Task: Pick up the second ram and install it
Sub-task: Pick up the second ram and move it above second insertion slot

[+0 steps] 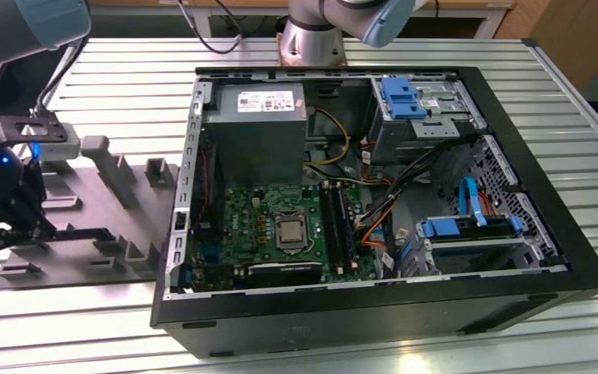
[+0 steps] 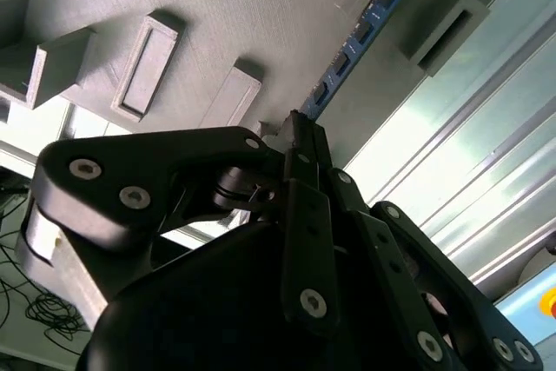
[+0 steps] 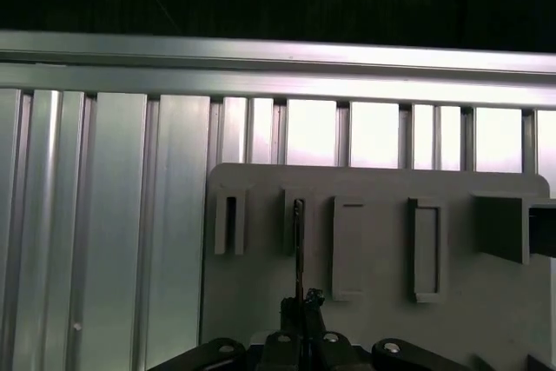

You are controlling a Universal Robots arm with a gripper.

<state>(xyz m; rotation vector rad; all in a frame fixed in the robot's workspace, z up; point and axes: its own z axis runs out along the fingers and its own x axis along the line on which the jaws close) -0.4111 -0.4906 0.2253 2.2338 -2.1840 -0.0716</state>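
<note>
Pinching the long, thin, flat dark memory stick (image 2: 360,32) in the closed black two-finger gripper (image 2: 295,123), at the grey plastic fixture block (image 1: 122,195) beside the open black computer case (image 1: 382,319); could tilt and snag on fixture posts (image 1: 94,148) if gripped off-centre.

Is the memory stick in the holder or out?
Out. The memory stick is just above the grey holder, with the hand closed on it.
</note>
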